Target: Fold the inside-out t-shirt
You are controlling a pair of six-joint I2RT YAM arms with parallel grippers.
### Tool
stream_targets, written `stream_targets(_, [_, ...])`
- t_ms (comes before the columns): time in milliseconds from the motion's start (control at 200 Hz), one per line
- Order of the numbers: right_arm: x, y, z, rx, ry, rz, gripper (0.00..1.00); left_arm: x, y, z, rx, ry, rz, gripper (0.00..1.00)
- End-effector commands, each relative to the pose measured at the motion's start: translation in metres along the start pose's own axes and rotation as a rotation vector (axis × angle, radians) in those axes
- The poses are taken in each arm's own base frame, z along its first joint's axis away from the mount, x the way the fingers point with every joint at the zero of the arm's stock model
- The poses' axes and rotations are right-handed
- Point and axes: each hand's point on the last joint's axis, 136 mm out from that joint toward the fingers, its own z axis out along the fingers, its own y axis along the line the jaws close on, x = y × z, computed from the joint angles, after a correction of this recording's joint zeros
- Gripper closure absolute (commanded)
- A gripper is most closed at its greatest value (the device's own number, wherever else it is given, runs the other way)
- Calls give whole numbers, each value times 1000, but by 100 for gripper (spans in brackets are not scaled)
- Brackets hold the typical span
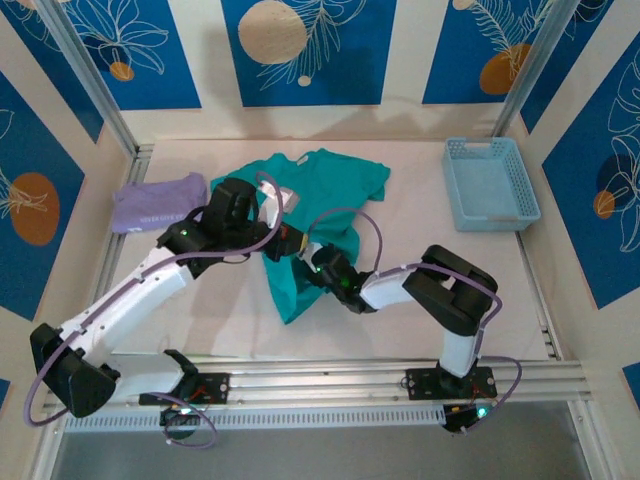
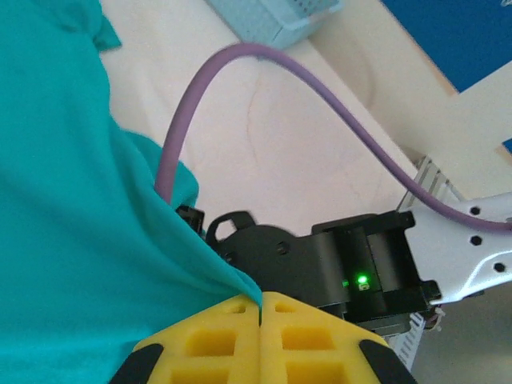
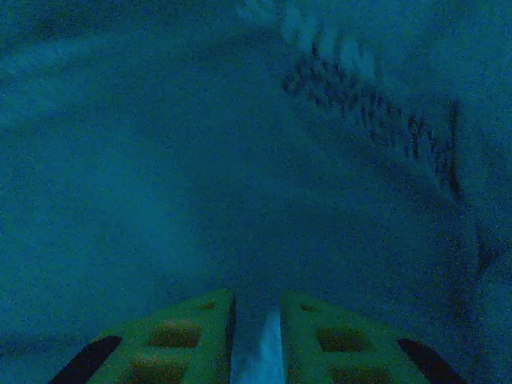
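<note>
White-shelled jointed left arm (image 1: 130, 300), matching right arm (image 1: 395, 288), chunky black joint housings (image 1: 235, 205), lavender cables (image 2: 264, 72) looping alongside, small green status light (image 2: 362, 281), yellow waffle-grid fingers (image 2: 212, 344) with black outer edges, black base blocks (image 1: 75, 378)

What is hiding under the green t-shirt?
The table lies under the t-shirt. The right end effector is pushed in among its dark folds, with cloth all around. Anything else underneath is covered, so I cannot tell.

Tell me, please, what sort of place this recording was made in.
Probably a robot lab's test cell: a table fenced by aluminium posts and blue printed panels, two arms bolted to a rail at its edge, and practice props, a teal t-shirt and a blue basket.
</note>
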Motion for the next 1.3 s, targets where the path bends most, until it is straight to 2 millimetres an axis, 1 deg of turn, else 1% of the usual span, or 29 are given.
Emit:
stream_targets(0, [52,-6,-16,8,246,124,79,-26,-28,-22,85,-76,27,100])
stream_targets(105, [86,-7,-35,29,377,190,81,-38,-39,-21,136,-102,23,100])
stream_targets(170, [101,-16,-49,71,419,229,82,-44,-45,-20,148,-107,34,100])
stream_targets(210, [107,-21,-58,88,417,248,82,-46,-49,-19,153,-106,43,100])
stream_targets(230, [105,-22,-62,80,407,261,82,-46,-51,-18,155,-105,50,100])
stream_targets(265, [97,-19,-67,44,359,265,82,-47,-54,-16,160,-101,58,100])
stream_targets(325, [77,-13,-71,-13,257,244,81,-48,-56,-12,160,-92,69,100])
stream_targets(405, [49,3,-71,-88,141,168,78,-50,-55,-9,146,-89,75,100])
stream_targets(480, [30,17,-65,-119,73,74,76,-53,-55,-9,137,-93,83,100])
stream_targets(595, [8,29,-50,-128,16,7,70,-52,-58,-8,148,-85,89,100])
stream_targets(670, [-6,27,-36,-113,-3,6,64,-49,-62,-6,157,-69,99,100])
stream_targets(745, [-14,18,-19,-75,14,22,56,-48,-68,-7,171,-63,110,100])
stream_targets(850, [-16,4,5,-22,74,41,50,-52,-88,-18,224,-76,142,100])
stream_targets(975, [-5,-11,28,31,146,42,39,-66,-115,-37,296,-125,179,100])
stream_targets(1040, [0,-22,36,45,203,82,36,-73,-127,-46,332,-147,196,100])
stream_targets(1095, [3,-26,39,44,240,118,33,-77,-133,-51,348,-154,209,100])
stream_targets(1160, [1,-30,40,45,256,144,29,-80,-136,-55,350,-161,224,100])
stream_targets(1295, [-9,-32,38,40,256,156,28,-84,-136,-59,331,-167,243,100])
